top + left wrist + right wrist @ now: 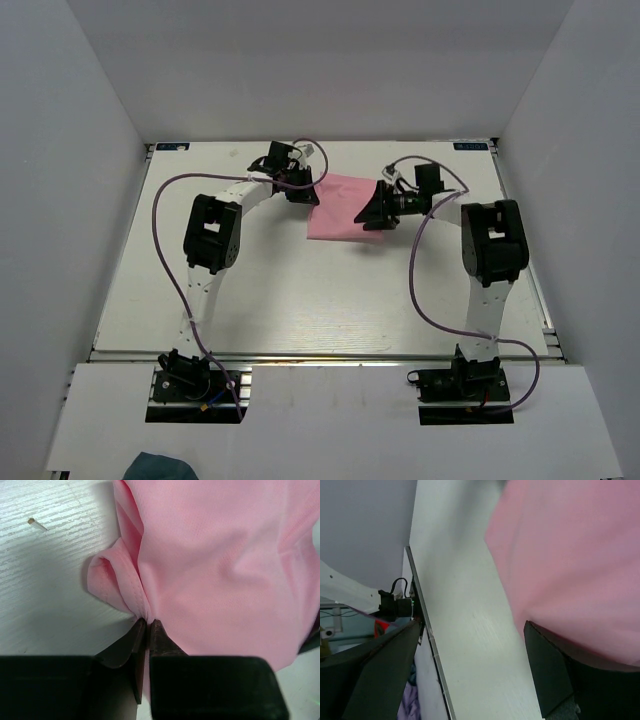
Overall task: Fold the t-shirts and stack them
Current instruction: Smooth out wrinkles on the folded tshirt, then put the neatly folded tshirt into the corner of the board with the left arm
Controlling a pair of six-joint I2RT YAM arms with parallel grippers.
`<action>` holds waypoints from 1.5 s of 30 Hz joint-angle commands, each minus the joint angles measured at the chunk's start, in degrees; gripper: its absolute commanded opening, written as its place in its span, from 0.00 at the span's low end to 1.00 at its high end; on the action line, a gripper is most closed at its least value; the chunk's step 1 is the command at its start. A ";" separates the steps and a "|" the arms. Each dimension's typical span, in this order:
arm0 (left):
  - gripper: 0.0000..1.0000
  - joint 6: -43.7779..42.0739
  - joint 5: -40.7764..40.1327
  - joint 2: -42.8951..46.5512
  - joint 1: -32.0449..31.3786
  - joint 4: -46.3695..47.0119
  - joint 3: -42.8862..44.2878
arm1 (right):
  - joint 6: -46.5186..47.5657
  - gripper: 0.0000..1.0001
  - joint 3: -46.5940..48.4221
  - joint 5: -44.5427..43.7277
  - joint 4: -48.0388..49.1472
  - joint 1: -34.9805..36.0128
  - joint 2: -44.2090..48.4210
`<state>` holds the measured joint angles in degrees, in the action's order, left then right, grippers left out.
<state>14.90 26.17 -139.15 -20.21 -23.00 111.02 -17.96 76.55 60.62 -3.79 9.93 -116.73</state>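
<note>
A folded light pink t-shirt (336, 205) lies on the white table at the far middle. My left gripper (303, 192) is at its left edge, shut on a bunched fold of the shirt's edge (127, 597); the pink fabric fills the left wrist view. My right gripper (374, 215) is at the shirt's right side, tilted sideways with its jaws wide apart. In the right wrist view the pink shirt (570, 555) lies beyond one finger (545, 670), and bare table lies between the fingers.
The white table (300, 300) has a metal rim; grey walls stand on three sides. A small dark teal cloth (165, 466) lies off the table at the near left. A tiny scrap (36, 524) lies on the table beside the shirt.
</note>
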 commanded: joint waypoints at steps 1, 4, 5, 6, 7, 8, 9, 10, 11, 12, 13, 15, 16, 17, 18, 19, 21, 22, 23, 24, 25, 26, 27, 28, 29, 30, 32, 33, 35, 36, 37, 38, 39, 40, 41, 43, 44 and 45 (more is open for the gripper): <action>0.00 0.83 -1.73 3.18 -0.27 0.06 -2.30 | -2.35 0.90 -2.46 4.16 4.85 -0.79 -3.50; 0.00 1.45 -1.74 4.50 -0.27 1.46 -3.87 | -2.17 0.90 -4.31 1.00 5.90 -2.19 -6.40; 0.00 1.45 -1.74 4.50 -0.27 1.47 -4.41 | -2.61 0.90 -4.31 1.25 6.34 -2.72 -7.02; 0.00 1.45 -1.74 5.20 -0.27 1.99 -5.19 | -2.78 0.90 -4.31 1.52 6.69 -2.73 -8.15; 0.00 1.45 -1.74 5.21 0.34 2.78 -5.20 | -2.87 0.90 -4.22 1.43 7.21 -2.99 -8.34; 0.00 1.45 -1.74 6.60 0.34 3.31 -6.86 | -2.87 0.90 -4.13 1.43 7.39 -2.82 -7.99; 0.00 1.45 -0.17 7.22 0.34 4.10 -7.65 | -2.87 0.90 -3.52 1.08 7.22 -2.90 -7.38; 0.00 1.45 -0.16 7.84 0.95 4.98 -8.45 | -2.70 0.90 -3.52 1.17 7.13 -2.99 -6.33; 0.00 1.45 -0.16 7.84 0.96 5.77 -9.32 | -2.35 0.90 -3.08 1.25 7.05 -2.90 -5.62; 0.00 0.93 -0.94 8.80 0.96 5.78 -9.33 | -1.65 0.90 -2.82 1.43 6.17 -2.73 -3.96; 0.00 0.40 -1.91 9.68 0.96 5.78 -9.33 | -0.77 0.90 -1.77 1.52 5.12 -2.64 -1.77; 0.00 -2.05 -4.10 10.47 0.96 3.41 -8.72 | 0.46 0.90 -1.32 1.17 3.97 -2.64 0.52; 0.00 -2.85 -4.90 11.35 1.57 2.80 -8.72 | 0.64 0.90 -1.75 0.91 3.88 -2.64 4.02; 0.00 -5.12 -5.77 11.36 2.10 1.92 -7.41 | 0.99 0.90 -2.02 0.73 3.88 -2.64 5.18; 0.00 -6.10 -9.00 12.14 2.10 -0.87 -6.70 | 0.91 0.90 -3.24 0.55 3.88 -2.81 8.41; 0.00 -7.24 -11.21 12.15 2.88 -2.82 -5.74 | 0.99 0.90 -3.69 -0.14 3.88 -2.81 9.32; 0.00 -10.13 -19.70 12.15 4.56 -9.30 -1.70 | 2.74 0.90 -4.31 -1.55 0.75 -2.81 11.95; 0.00 -10.85 -22.98 12.67 5.17 -10.99 -0.03 | 3.10 0.90 -4.74 -3.73 0.02 -2.73 13.35; 0.00 -10.85 -29.01 12.68 6.48 -12.40 0.51 | 3.62 0.90 -4.75 -4.36 -0.94 -2.81 14.15; 0.00 -12.77 -30.99 13.20 7.28 -13.11 0.51 | 4.41 0.90 -4.75 -5.68 -3.22 -2.90 14.25; 0.00 -14.09 -32.40 14.16 7.98 -13.12 0.51 | 4.68 0.90 -4.75 -7.08 -3.67 -2.99 14.77; 0.00 -15.58 -34.15 14.17 8.69 -13.12 0.51 | 5.12 0.90 -4.75 -7.79 -4.29 -3.08 15.03; 0.00 -17.95 -34.95 14.78 10.09 -13.12 0.51 | 5.21 0.90 -4.66 -8.67 -5.77 -3.08 15.04; 0.00 -19.02 -35.83 14.79 10.80 -13.12 0.51 | 5.82 0.90 -4.57 -8.94 -6.14 -3.08 15.04; 0.00 -20.07 -38.28 14.79 11.41 -13.12 0.51 | 5.74 0.90 -4.40 -9.55 -6.84 -2.99 14.95; 0.00 -21.39 -39.69 14.79 12.72 -13.12 1.38 | 5.83 0.90 -4.22 -9.82 -6.93 -2.99 14.95; 0.00 -22.62 -43.74 13.21 14.05 -13.12 3.32 | 5.91 0.90 -3.70 -10.96 -7.80 -2.99 14.86; 0.00 -23.85 -44.97 12.68 15.45 -12.42 4.63 | 6.61 0.90 -3.43 -11.31 -8.24 -2.99 14.77; 0.00 -25.17 -50.58 10.49 16.60 -11.37 6.13 | 6.97 0.90 -2.20 -13.33 -10.00 -2.99 14.60; 0.00 -26.66 -54.17 9.44 17.65 -11.36 8.57 | 7.40 0.90 -1.42 -13.94 -10.53 -2.99 14.51; 0.00 -27.46 -55.52 8.47 18.18 -10.58 9.73 | 7.67 0.90 -1.23 -14.65 -10.88 -2.99 14.42; 0.00 -28.16 -56.40 6.72 18.71 -10.57 11.74 | 7.76 0.90 -0.80 -15.26 -11.58 -3.16 14.16; 0.00 -29.47 -57.45 6.09 19.76 -9.00 12.46 | 7.85 0.90 -0.71 -15.70 -11.50 -3.08 14.16; 0.00 -29.49 -58.33 6.09 19.77 -7.51 12.46 | 7.76 0.90 -0.79 -15.71 -11.59 -2.99 13.98; 0.00 -30.18 -59.12 5.56 20.64 -5.84 11.77 | 7.85 0.90 -0.36 -15.97 -11.76 -2.99 13.72; 0.00 -32.99 -58.35 5.56 21.44 -1.53 10.89 | 7.67 0.90 0.00 -16.41 -12.55 -3.08 13.46; 0.00 -33.87 -57.65 5.56 22.05 -0.13 10.36 | 7.67 0.90 0.26 -16.50 -12.73 -3.17 12.85; 0.00 -34.40 -55.81 5.56 22.05 0.50 10.35 | 7.67 0.90 0.35 -16.50 -12.73 -3.08 12.67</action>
<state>-15.42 -28.84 -134.19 1.15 -28.34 121.25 -11.33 74.41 45.08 -15.07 7.14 -102.89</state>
